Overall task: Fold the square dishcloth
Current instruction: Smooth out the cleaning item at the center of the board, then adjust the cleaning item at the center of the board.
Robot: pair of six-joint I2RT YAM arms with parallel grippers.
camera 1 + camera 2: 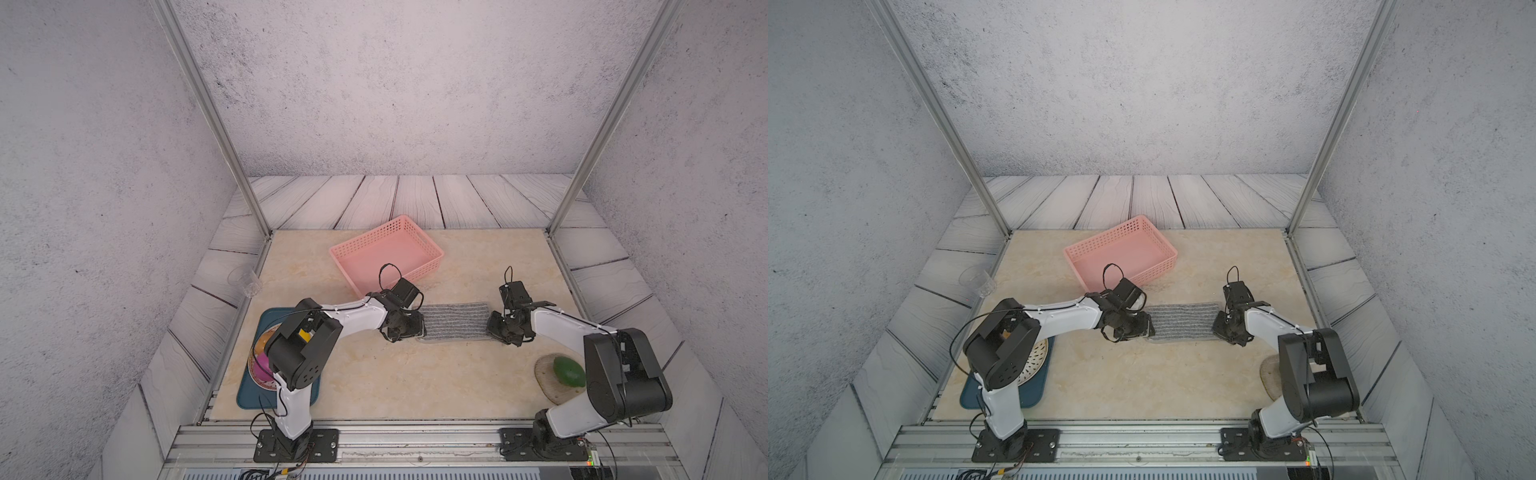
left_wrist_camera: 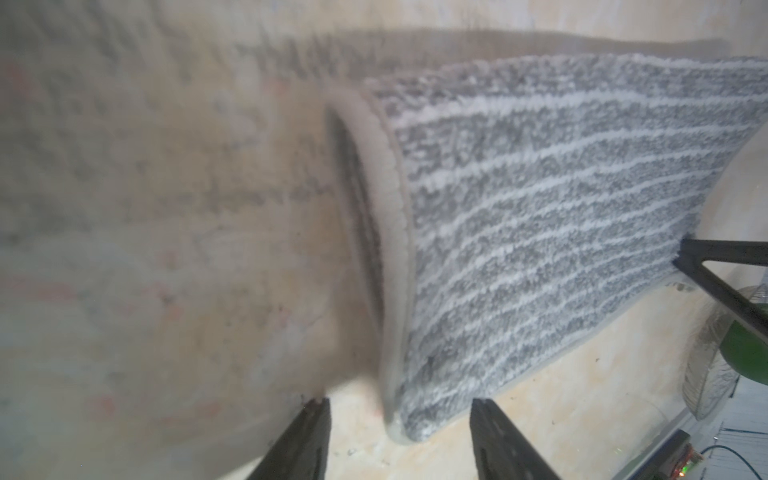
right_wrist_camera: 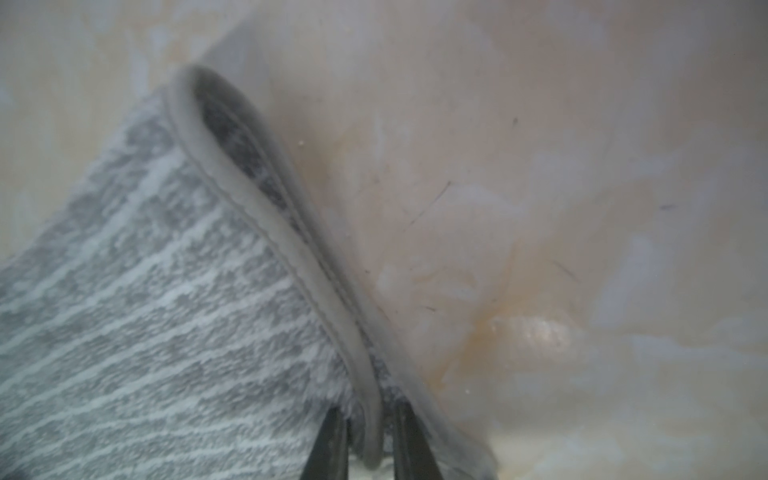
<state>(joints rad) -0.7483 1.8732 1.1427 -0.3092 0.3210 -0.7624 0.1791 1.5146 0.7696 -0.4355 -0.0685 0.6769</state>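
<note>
Left pincer [image 2: 399,403], right pincer [image 3: 369,409], one square dishcloth [image 1: 453,322] (folded double)

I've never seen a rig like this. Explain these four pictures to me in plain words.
Two robot arms, left and right, are bolted at a table's near edge. Two pictures look down from overhead, nearly alike; the other two come from cameras on the wrists. On the table lie a striped grey dishcloth folded double, a pink basket, a blue tray with a plate, and a green object on a round mat. The left jaws stand open at the cloth's end; the right jaws closely flank its hem, grip uncertain.
</note>
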